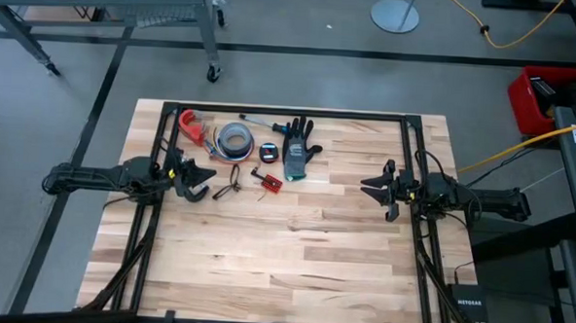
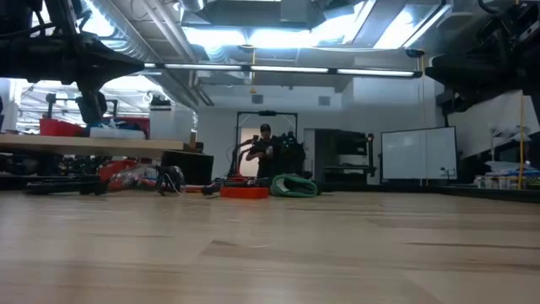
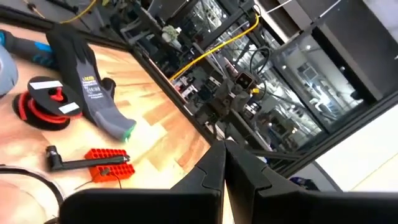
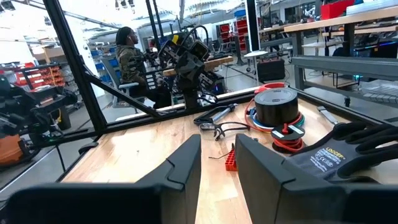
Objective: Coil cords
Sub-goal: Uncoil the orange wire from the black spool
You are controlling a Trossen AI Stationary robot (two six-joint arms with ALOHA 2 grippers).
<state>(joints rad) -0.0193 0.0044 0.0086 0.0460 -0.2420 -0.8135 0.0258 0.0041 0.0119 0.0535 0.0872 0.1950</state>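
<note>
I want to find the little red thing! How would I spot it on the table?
Look at the row of things along the wooden table's far edge. Just in front of the grey glove lies the small red connector piece. It is flat, bright red and blocky, unlike the round grey tape roll.

High view: overhead, straight down, far, whole table (image 1: 294,249) plus floor around.
Low view: tabletop height, level across boards into room; clutter far off.
Left wrist view: tilted, close over glove (image 3: 87,81), toward table edge.
Right wrist view: low, across table toward left arm.
Glove (image 4: 348,155) shared by wrist and high views.
</note>
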